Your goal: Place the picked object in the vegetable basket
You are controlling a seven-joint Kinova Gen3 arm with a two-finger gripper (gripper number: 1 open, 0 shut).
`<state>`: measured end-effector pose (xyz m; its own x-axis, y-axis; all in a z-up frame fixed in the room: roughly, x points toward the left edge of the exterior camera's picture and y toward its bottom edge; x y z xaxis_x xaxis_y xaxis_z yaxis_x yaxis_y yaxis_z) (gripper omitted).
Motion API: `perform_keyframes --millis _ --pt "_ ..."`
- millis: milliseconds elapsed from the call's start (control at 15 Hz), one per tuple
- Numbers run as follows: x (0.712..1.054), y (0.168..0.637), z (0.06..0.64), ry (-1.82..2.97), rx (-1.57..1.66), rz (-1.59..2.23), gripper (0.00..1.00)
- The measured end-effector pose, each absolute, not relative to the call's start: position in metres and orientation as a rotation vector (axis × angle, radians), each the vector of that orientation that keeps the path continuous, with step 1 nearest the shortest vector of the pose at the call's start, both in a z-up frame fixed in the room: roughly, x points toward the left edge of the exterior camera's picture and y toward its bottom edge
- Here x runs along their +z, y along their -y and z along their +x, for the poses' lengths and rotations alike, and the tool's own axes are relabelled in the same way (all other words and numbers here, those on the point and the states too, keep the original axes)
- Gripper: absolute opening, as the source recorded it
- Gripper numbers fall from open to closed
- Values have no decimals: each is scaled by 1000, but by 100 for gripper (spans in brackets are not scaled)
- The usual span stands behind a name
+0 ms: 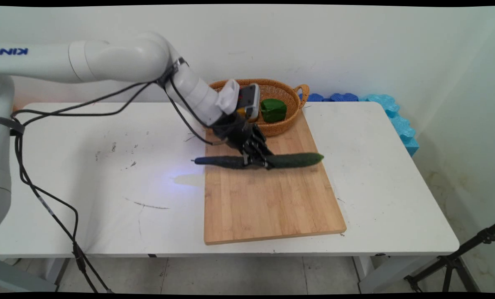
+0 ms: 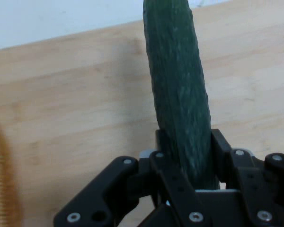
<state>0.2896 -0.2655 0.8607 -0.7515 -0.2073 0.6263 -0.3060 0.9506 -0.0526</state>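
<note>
end effector (image 1: 256,161) clamped on cucumber (image 1: 291,160)
cucumber is held above board (image 1: 268,199) near basket (image 1: 283,124); no readable labels.

The cucumber (image 2: 180,94) has dark green, finely bumpy, faintly shiny skin. The cutting board (image 1: 268,199) is pale wood with a smooth matt grain. The basket (image 1: 287,120) is rough woven wicker. The end effector (image 1: 256,162) is matt black, with small metal screws. The desk (image 1: 106,166) is smooth white, scuffed.
</note>
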Motion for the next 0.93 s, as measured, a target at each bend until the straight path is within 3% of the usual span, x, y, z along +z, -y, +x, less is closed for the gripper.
perform_keyframes --millis 533,933 --pt "911 312 334 2487 407 365 0" --pt "918 347 366 2543 508 331 0"
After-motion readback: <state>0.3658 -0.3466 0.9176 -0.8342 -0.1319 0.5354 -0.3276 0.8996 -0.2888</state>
